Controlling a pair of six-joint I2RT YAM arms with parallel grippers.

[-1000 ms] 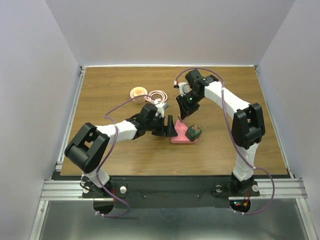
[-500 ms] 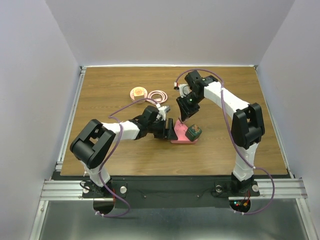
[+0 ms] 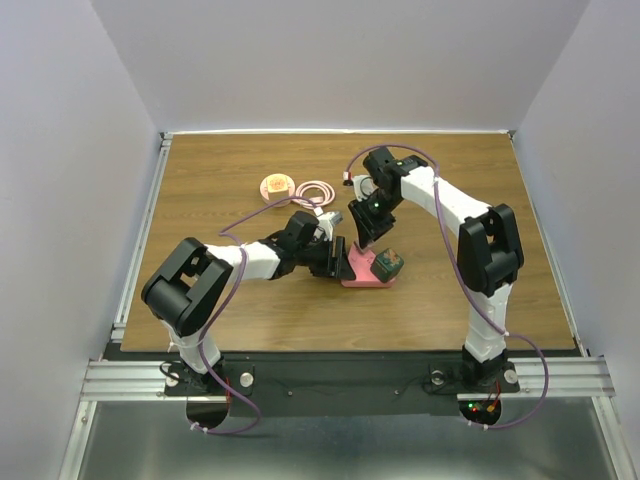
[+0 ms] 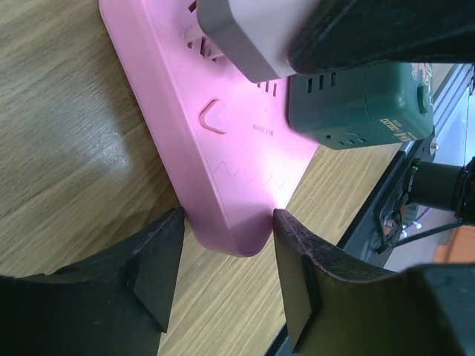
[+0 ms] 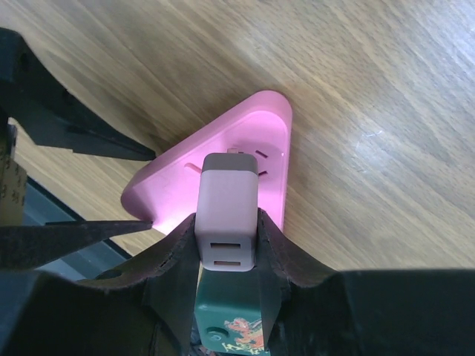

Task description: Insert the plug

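Note:
A pink triangular power strip (image 3: 362,279) lies on the wooden table with a green adapter (image 3: 389,263) plugged into it. My left gripper (image 3: 340,258) straddles the strip's left corner. In the left wrist view its gripper (image 4: 228,216) has both fingers against the strip's (image 4: 178,96) rounded corner. My right gripper (image 3: 366,232) is shut on a white USB charger (image 5: 227,215) and holds it upright over the strip's (image 5: 178,194) free socket slots. The charger's prongs are hidden. The green adapter (image 5: 226,319) sits just in front and to the right of the charger.
An orange round disc (image 3: 277,185) and a coiled pink-white cable (image 3: 316,192) lie behind the left gripper. Purple arm cables loop over the table. White walls close in the table on three sides.
My left gripper has narrowed around the strip's corner. My right gripper has shifted slightly left and down with the charger over the strip.

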